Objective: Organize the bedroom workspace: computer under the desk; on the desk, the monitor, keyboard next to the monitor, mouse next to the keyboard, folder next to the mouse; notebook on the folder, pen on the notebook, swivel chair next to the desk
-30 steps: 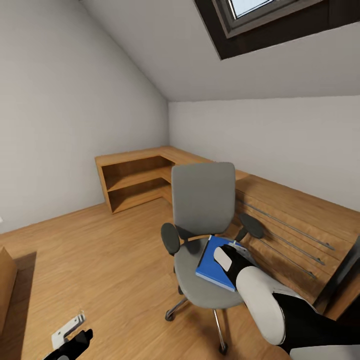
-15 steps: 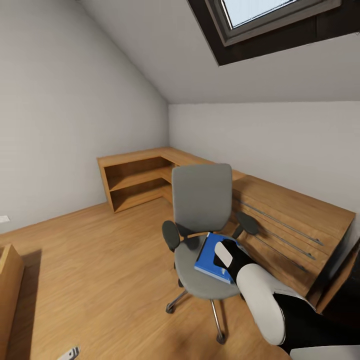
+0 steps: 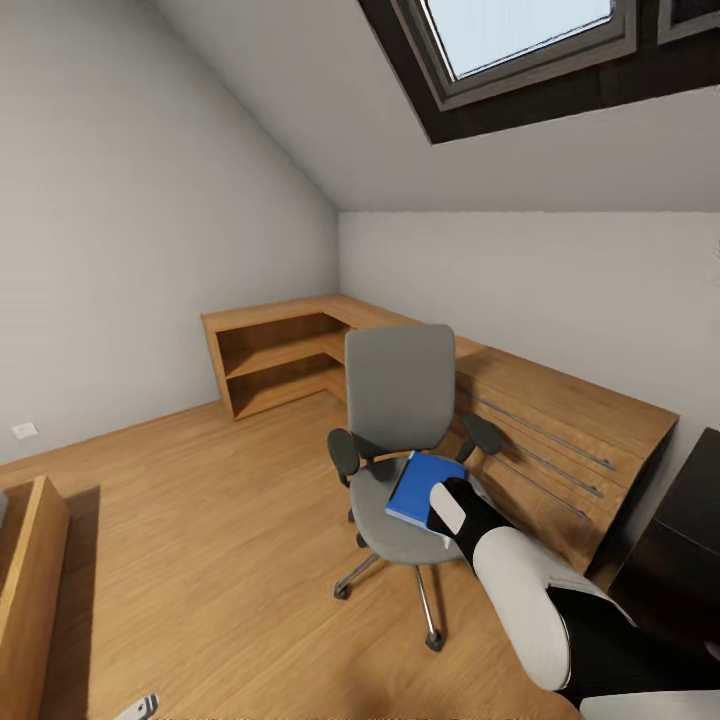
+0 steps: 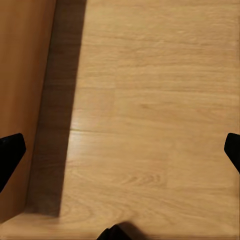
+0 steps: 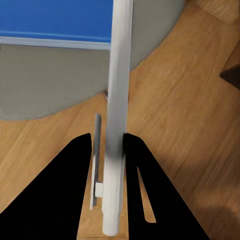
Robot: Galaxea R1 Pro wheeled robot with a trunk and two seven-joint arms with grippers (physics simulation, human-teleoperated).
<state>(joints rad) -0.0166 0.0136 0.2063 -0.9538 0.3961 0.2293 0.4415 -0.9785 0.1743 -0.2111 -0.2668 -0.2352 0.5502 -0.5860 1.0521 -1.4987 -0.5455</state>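
Note:
The grey swivel chair (image 3: 402,400) stands on the wood floor in front of a long wooden dresser. A blue folder (image 3: 415,492) lies flat on its seat (image 5: 45,85). My right gripper (image 3: 447,507) hovers over the folder's near edge (image 5: 55,17) and is shut on the slim white pen (image 5: 117,125), which stands out past the fingertips. My left gripper (image 4: 120,150) is open above bare floor. A dark corner of the desk (image 3: 680,540) shows at the far right. The notebook, monitor, keyboard, mouse and computer are out of view.
A light wooden dresser (image 3: 545,430) with long bar handles runs along the back wall into an open corner shelf (image 3: 270,360). Another wooden piece (image 3: 30,580) stands at the left, its panel (image 4: 20,100) close to my left gripper. A skylight (image 3: 520,40) is overhead.
The head camera has pulled back, so the whole picture shifted, and my left gripper slid down to the bottom edge. My right gripper stays over the folder.

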